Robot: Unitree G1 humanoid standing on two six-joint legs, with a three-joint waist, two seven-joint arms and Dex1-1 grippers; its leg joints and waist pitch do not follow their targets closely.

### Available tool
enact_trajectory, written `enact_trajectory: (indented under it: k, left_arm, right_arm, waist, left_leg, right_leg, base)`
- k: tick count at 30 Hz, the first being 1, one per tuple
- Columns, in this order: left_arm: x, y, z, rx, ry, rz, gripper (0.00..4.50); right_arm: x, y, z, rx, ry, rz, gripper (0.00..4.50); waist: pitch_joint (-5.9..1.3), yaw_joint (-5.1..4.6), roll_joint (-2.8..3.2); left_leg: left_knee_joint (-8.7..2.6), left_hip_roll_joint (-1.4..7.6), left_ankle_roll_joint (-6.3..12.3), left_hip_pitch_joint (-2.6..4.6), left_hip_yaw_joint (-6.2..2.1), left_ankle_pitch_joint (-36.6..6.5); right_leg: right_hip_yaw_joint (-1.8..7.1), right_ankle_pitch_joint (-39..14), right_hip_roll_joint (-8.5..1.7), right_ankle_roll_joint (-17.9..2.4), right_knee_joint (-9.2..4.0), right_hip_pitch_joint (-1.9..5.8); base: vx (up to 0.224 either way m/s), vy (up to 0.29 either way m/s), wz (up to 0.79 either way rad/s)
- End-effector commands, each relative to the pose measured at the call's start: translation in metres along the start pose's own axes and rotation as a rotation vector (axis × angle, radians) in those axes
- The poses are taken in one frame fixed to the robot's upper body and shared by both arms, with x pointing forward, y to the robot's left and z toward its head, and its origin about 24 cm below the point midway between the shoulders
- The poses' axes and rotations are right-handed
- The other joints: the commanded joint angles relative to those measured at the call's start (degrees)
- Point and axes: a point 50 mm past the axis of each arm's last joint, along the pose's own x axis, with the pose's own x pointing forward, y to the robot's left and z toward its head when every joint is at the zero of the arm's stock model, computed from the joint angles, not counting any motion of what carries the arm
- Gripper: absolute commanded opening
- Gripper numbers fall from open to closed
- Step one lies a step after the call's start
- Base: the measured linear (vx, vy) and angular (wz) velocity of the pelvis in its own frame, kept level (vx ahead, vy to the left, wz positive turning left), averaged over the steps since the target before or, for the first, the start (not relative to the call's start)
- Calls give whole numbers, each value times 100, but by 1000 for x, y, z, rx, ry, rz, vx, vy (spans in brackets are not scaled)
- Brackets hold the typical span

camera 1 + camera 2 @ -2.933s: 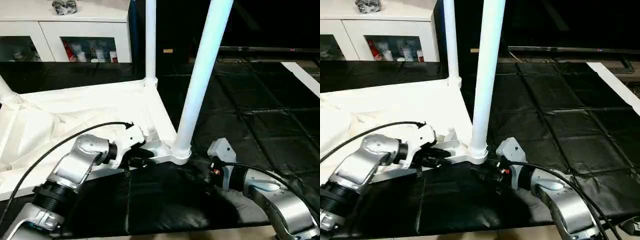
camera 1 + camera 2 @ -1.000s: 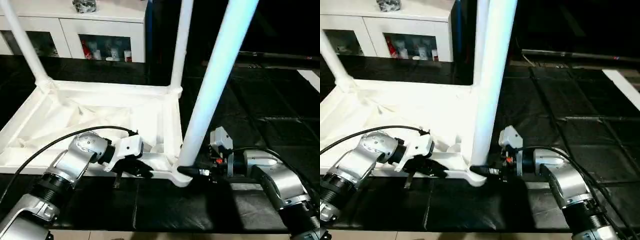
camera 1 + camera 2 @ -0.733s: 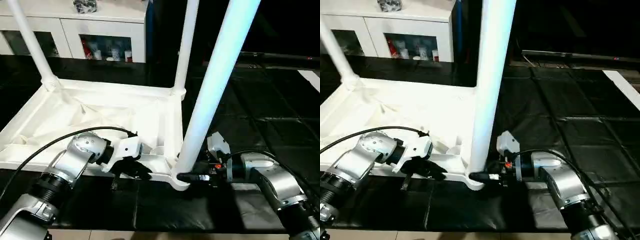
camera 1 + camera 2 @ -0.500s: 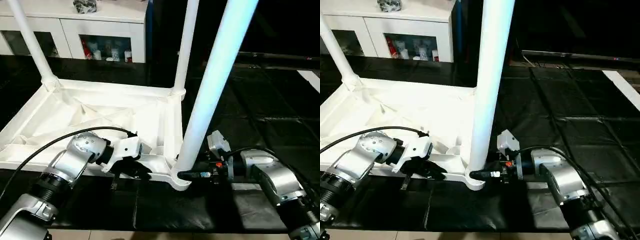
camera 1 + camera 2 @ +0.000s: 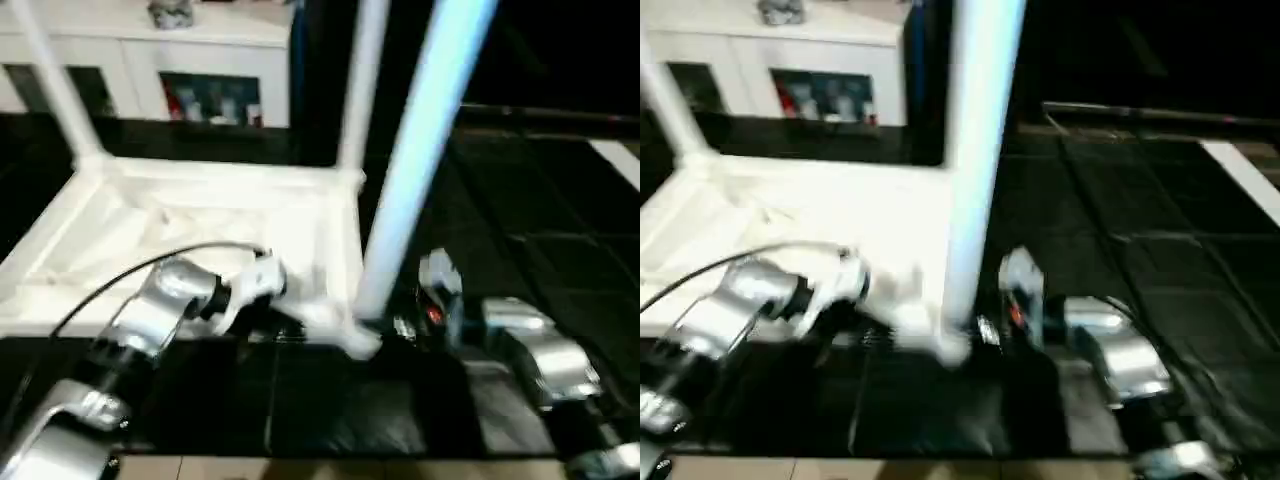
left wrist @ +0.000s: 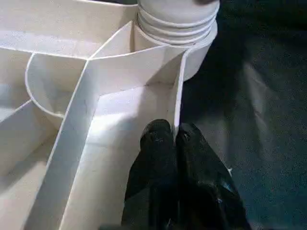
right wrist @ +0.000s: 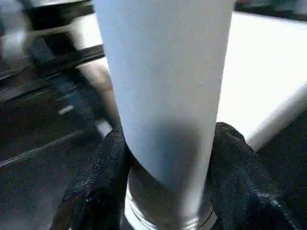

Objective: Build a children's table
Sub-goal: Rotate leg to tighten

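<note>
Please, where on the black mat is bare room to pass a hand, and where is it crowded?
Bare black mat lies beyond the right gripper, right of the near leg. Crowded: the tabletop corner, where the left gripper pinches the rim and the right clasps that leg.

Upturned white tabletop (image 5: 790,215) seen on black floor mat (image 5: 1120,250). Near-corner leg (image 5: 975,160) stood upright in socket; another leg (image 5: 665,110) at far left corner. Right gripper (image 5: 985,330) placed at near leg's base. White cabinet (image 5: 770,60) seen behind.
</note>
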Motion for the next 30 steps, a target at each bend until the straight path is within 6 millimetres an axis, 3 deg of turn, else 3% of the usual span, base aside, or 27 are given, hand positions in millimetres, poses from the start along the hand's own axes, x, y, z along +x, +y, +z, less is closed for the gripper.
enact_trajectory:
  k: [1,2,3,5,7,9,11,12,13,15,18,26,29,30]
  left_arm:
    - [18,1,20,-49,-98,75,0]
    - [20,1,22,-56,-103,91,0]
    - [22,1,23,-63,-109,104,0]
    - [30,4,29,-96,-133,174,0]
    - [37,5,35,-115,-152,233,0]
    - [40,4,39,-106,-154,250,0]
    - [40,4,39,-104,-154,251,0]
    - [39,4,39,-89,-143,257,0]
    - [39,4,39,-89,-143,257,0]
    - [36,5,35,-56,-121,247,0]
    - [27,4,26,-12,-94,205,0]
    - [6,-4,9,116,-22,12,0]
    - [-1,-7,4,153,8,-66,0]
    - [-6,-11,0,180,32,-134,0]
  right_arm:
    - [27,12,-5,50,13,-44,201]
    - [32,13,-5,56,12,-68,199]
    - [36,14,-4,58,11,-84,199]
    - [51,17,-1,65,11,-164,198]
    - [64,15,2,87,33,-270,198]
    - [72,18,4,69,60,-283,198]
    - [72,18,4,65,59,-280,198]
    - [73,21,7,47,38,-253,253]
    - [73,21,7,47,38,-253,266]
    - [66,18,5,41,30,-239,286]
    - [56,15,4,27,33,-210,313]
    - [19,13,9,-66,11,13,374]
    - [9,14,10,-79,32,91,403]
    - [0,14,11,-82,59,158,418]
  waist:
    - [-302,-1,9]
    - [-304,-33,9]
    - [-313,-52,75]
    - [-316,-92,43]
    - [-321,-114,56]
    - [-326,-123,25]
    - [-335,-99,52]
    - [-339,-93,44]
    - [-339,-93,44]
    - [-317,-91,0]
    - [-306,-87,48]
    - [-321,-62,73]
    - [-315,-48,56]
    - [-305,-47,21]
  left_leg:
    - [-496,5,-117,-52,60,-1163]
    - [-485,-4,-109,-48,68,-1127]
    - [-482,-17,-82,-56,50,-1125]
    - [-469,-24,-52,-56,66,-1074]
    - [-474,-32,-55,-69,62,-941]
    - [-479,-23,-36,-63,65,-928]
    - [-470,-18,31,-57,75,-869]
    - [-470,-16,76,-67,79,-784]
    - [-470,-16,76,-67,79,-784]
    - [-481,-15,150,-66,91,-872]
    - [-501,2,125,-60,75,-1058]
    - [-496,32,228,-55,77,-974]
    - [-498,35,293,-57,81,-979]
    - [-502,35,318,-53,87,-1019]
  right_leg:
    - [94,-1505,-192,-1146,-424,276]
    - [98,-1481,-189,-1152,-434,261]
    - [91,-1494,-194,-1160,-429,284]
    - [95,-1375,-169,-1167,-445,271]
    - [96,-1292,-166,-1168,-435,278]
    - [94,-1231,-162,-1175,-435,283]
    - [101,-1015,-166,-1201,-429,287]
    - [101,-813,-163,-1230,-411,299]
    - [101,-813,-163,-1230,-411,299]
    - [97,-907,-166,-1242,-441,294]
    - [104,-1211,-179,-1159,-462,286]
    - [108,-728,-185,-1333,-408,290]
    - [105,-673,-184,-1389,-399,296]
    - [103,-774,-179,-1390,-414,291]
  base:
    - [0,0,0]
    - [0,0,0]
    - [0,0,0]
    - [0,0,0]
    - [0,0,0]
    - [0,0,0]
    - [0,0,0]
    - [0,0,0]
    - [0,0,0]
    - [0,0,0]
    - [0,0,0]
    - [0,0,0]
    - [0,0,0]
    - [0,0,0]
